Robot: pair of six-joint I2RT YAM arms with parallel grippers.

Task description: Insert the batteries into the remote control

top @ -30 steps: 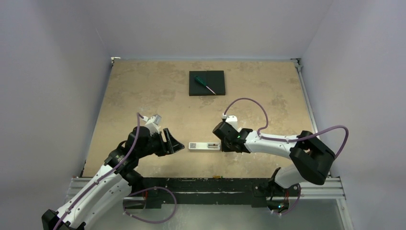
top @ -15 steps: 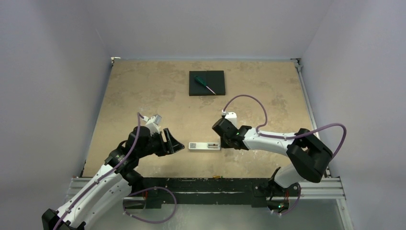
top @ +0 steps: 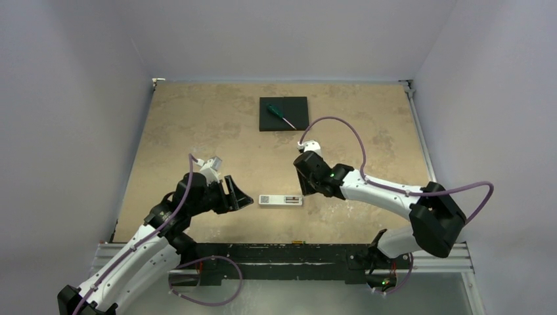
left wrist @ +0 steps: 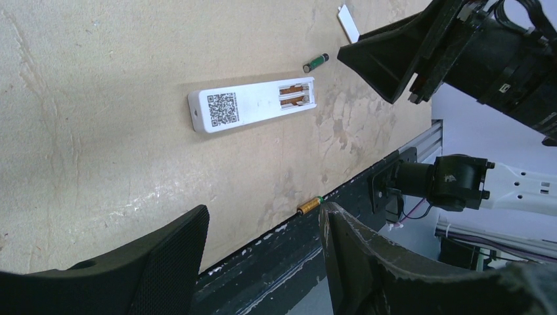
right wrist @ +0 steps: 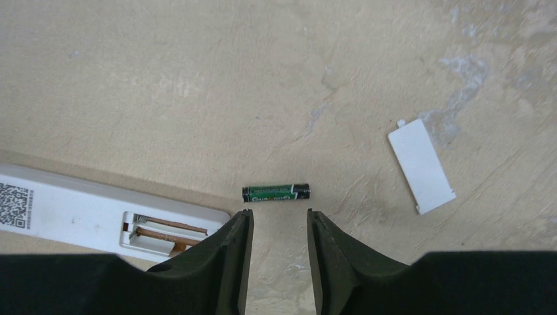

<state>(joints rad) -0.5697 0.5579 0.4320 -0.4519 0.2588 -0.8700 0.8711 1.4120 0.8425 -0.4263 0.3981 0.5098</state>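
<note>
The white remote control (top: pixel 281 200) lies face down between the arms, with its battery compartment (right wrist: pixel 164 230) open. A dark and green battery (right wrist: pixel 276 192) lies on the table just beyond my right gripper's fingertips; it also shows in the left wrist view (left wrist: pixel 315 63). A gold battery (left wrist: pixel 310 205) lies at the table's near edge. My right gripper (right wrist: pixel 277 213) is open and empty, hovering beside the remote's right end (top: pixel 304 190). My left gripper (left wrist: pixel 263 216) is open and empty, left of the remote (top: pixel 242 197).
A small flat white cover strip (right wrist: pixel 420 165) lies to the right of the dark battery. A black square pad (top: pixel 284 113) with a green-handled screwdriver (top: pixel 281 115) on it sits at the back. A dark metal rail (top: pixel 282 252) runs along the near edge.
My right gripper has pulled back from the remote's right end and moved a little away from the near edge, rising as it went. The left arm has not moved.
</note>
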